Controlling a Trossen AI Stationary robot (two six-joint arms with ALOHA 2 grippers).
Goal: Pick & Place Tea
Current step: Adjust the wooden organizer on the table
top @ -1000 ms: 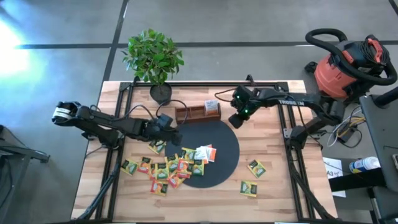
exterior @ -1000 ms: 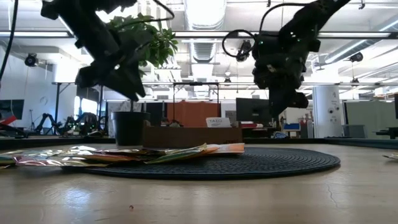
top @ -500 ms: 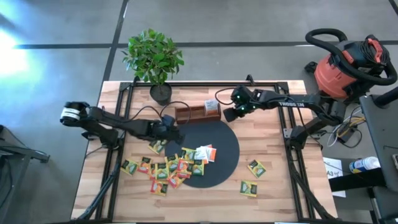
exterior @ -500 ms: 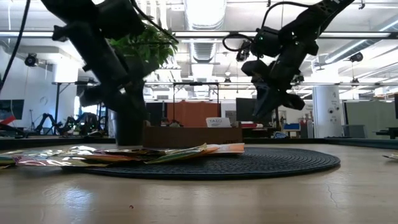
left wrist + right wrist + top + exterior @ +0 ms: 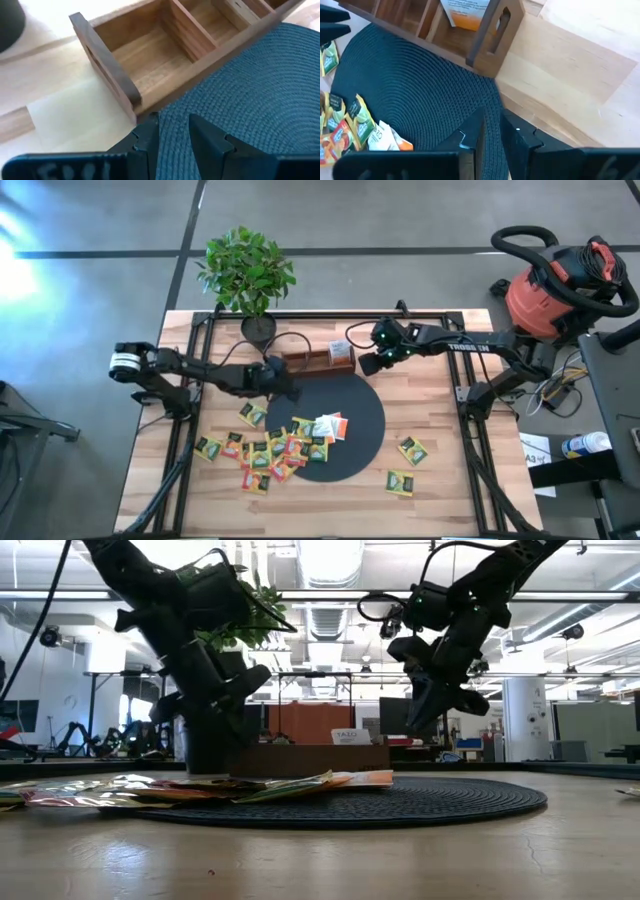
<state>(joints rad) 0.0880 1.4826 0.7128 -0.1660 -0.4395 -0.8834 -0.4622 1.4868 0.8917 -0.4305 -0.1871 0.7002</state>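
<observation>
Grey floor [image 5: 100,240] with dark seam lines, bright glare at upper left. Red shop vacuum [image 5: 560,290] at upper right, black hose looped. Potted plant [image 5: 247,275] at the wooden counter's [image 5: 440,470] top edge. Low view: ceiling strip lights [image 5: 330,555], white pillar [image 5: 522,720] at right, monitors behind.

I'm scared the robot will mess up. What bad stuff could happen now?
The left gripper hangs close to the wooden tray's end wall, so it might bump it. The right gripper sits near the other end, risking a nudge. The tea sachets overlap in a pile, so two could get grabbed together.
</observation>
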